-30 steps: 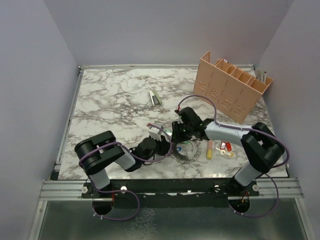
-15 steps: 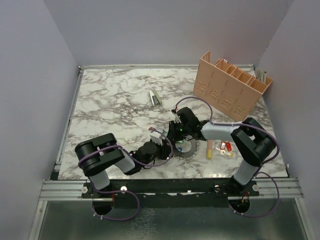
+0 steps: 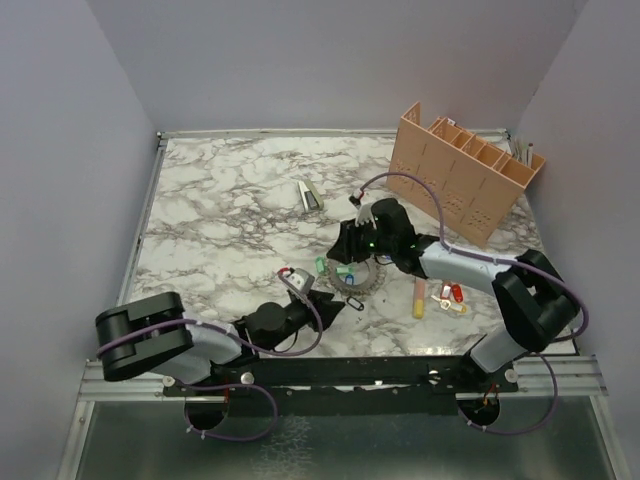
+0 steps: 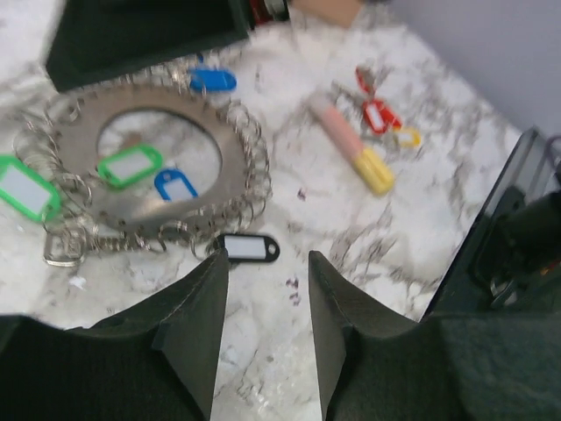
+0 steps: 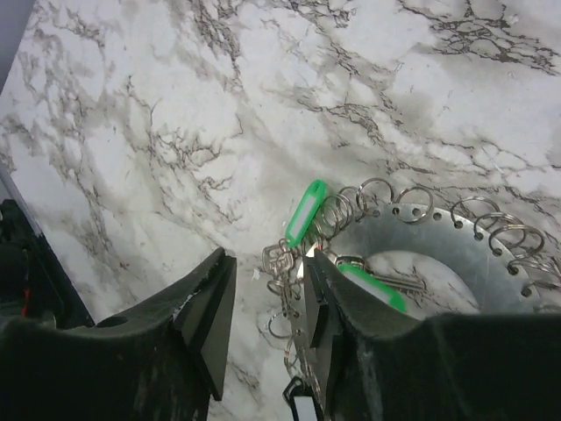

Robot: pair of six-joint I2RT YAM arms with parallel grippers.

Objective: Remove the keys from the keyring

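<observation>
Top camera looks down from behind over the whole marble table (image 3: 220, 200), while both wrist cameras sit low and close, peering from opposite sides at the keyring (image 3: 357, 278) all three share.

— What is lost of the keyring (image 5: 447, 237)?
— In the right wrist view it is cut off by the right edge, and its near arc is masked by a finger of the right hand (image 5: 266, 267). In the left wrist view its upper edge is hidden behind that hand.
— And the keys (image 4: 131, 165)?
— Their coloured heads are clearly made out. Whether the small rings (image 5: 279, 260) are touched cannot be told.
</observation>
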